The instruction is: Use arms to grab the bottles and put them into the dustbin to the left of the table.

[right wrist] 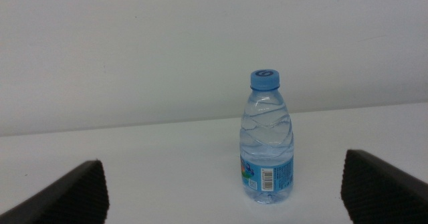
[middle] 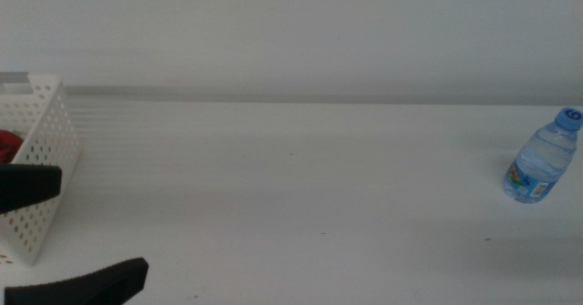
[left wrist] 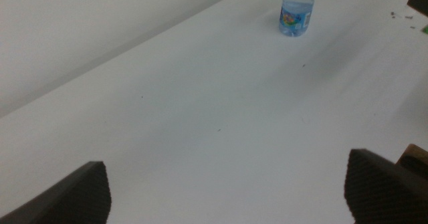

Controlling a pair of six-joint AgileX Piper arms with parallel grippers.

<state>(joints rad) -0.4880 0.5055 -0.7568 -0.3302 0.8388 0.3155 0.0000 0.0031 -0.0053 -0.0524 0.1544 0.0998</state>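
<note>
left gripper at the table's left edge beside the dustbin, fingers spread wide, holding nothing. red can inside the dustbin. right gripper also wide apart, empty, facing the upright water bottle at far right.
</note>
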